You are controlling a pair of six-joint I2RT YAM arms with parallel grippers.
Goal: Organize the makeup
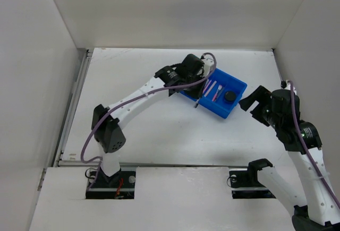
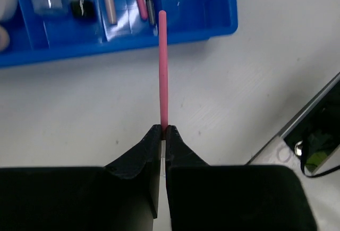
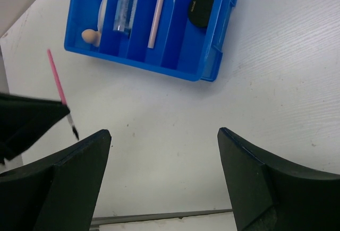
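Observation:
My left gripper (image 2: 164, 129) is shut on a thin pink stick (image 2: 163, 71) with a dark brush tip (image 3: 74, 130). It holds the stick above the table just beside the blue tray (image 2: 223, 26), pointing at it. In the top view the left gripper (image 1: 200, 86) is over the tray's near-left edge (image 1: 189, 97). The tray (image 3: 133, 66) holds a beige sponge (image 3: 89, 36), a clear vial (image 3: 126, 5), a pale pink stick (image 3: 156, 16) and a round black compact (image 3: 202, 8). My right gripper (image 3: 163, 132) is open and empty over bare table, to the right of the tray (image 1: 251, 102).
White walls enclose the table on the left, back and right. A metal rail (image 1: 74, 103) runs along the table's left edge. The left arm (image 1: 138, 101) stretches diagonally across the middle of the table.

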